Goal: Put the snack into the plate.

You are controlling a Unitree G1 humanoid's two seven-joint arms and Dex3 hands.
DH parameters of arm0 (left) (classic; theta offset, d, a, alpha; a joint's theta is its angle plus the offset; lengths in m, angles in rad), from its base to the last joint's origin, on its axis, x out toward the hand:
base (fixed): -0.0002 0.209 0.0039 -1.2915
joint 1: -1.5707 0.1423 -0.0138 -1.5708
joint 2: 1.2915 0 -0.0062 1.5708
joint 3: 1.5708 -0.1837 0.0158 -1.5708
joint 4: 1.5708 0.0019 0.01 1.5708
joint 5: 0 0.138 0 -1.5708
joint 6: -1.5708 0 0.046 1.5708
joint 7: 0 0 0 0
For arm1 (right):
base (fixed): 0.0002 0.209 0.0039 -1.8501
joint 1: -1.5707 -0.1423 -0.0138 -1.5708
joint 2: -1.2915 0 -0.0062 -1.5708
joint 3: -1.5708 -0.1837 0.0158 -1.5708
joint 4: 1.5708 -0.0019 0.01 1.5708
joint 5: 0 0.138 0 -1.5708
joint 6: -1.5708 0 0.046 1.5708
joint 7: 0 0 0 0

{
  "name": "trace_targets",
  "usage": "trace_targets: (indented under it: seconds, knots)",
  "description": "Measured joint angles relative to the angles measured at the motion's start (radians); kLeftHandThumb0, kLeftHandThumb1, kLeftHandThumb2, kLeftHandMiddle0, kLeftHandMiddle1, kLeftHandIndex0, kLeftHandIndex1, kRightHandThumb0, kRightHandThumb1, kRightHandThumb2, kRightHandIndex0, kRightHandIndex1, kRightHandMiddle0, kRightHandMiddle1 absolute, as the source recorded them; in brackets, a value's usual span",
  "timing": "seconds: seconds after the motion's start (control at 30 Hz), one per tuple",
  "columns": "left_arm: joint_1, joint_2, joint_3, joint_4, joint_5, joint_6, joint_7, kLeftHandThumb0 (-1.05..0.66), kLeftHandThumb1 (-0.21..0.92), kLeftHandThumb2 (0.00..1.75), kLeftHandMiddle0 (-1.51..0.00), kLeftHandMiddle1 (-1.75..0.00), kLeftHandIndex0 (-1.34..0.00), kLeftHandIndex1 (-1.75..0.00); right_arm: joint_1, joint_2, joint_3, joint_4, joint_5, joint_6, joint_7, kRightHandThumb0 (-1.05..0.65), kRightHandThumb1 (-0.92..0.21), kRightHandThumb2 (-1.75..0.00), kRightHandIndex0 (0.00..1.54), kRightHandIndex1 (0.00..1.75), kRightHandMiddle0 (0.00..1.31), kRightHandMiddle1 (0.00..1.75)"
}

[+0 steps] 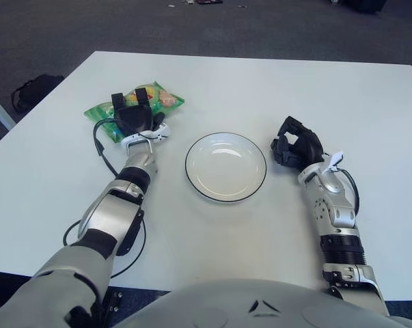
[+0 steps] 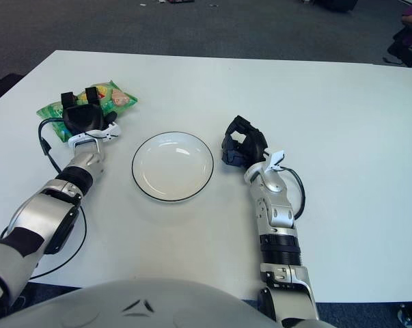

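Observation:
A green snack bag (image 1: 166, 100) with yellow and orange print lies on the white table, left of and beyond the plate. My left hand (image 1: 133, 111) is on top of it, its black fingers curled down over the bag's middle and hiding much of it. The bag still lies flat on the table. An empty white plate (image 1: 225, 167) with a dark rim sits at the table's centre. My right hand (image 1: 296, 145) shows just right of the plate, fingers curled, holding nothing.
A black cable (image 1: 98, 141) loops off the left wrist beside the forearm. The white table (image 1: 281, 89) stretches wide beyond and to the right of the plate. A dark bag (image 1: 32, 88) lies on the floor off the left edge.

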Motion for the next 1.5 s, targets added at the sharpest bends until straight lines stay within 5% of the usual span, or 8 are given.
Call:
trace_targets:
  seconds: [0.17,0.43,0.87,1.5]
  knots:
    - [-0.002,0.039,-0.039,0.026,-0.015,-0.086,0.049,0.00,0.00,1.52,-0.98,-1.24,-0.73,-1.74,0.004,0.000,0.000,0.000,-0.001,0.003,-0.001,-0.49,-0.30,-1.34,1.25,1.75,0.63,1.75]
    - [-0.017,0.073,-0.081,0.058,-0.044,-0.154,0.064,0.00,-0.14,1.70,-1.07,-1.35,-0.77,-1.75,0.005,0.000,0.000,0.000,-0.001,0.007,-0.001,-0.49,-0.29,-1.35,1.25,1.75,0.63,1.75]
    - [-0.025,0.111,-0.091,0.044,-0.135,-0.245,0.055,0.00,-0.11,1.75,-0.96,-1.60,-0.72,-1.75,0.002,0.000,-0.001,0.003,-0.001,0.009,-0.002,-0.49,-0.29,-1.35,1.25,1.75,0.63,1.75]
    - [0.185,0.154,-0.013,-0.652,-0.215,-0.217,-0.172,0.00,-0.12,1.75,-0.96,-1.59,-0.73,-1.75,-0.014,-0.021,-0.008,0.009,0.000,-0.006,0.001,-0.49,-0.29,-1.35,1.25,1.75,0.63,1.75]
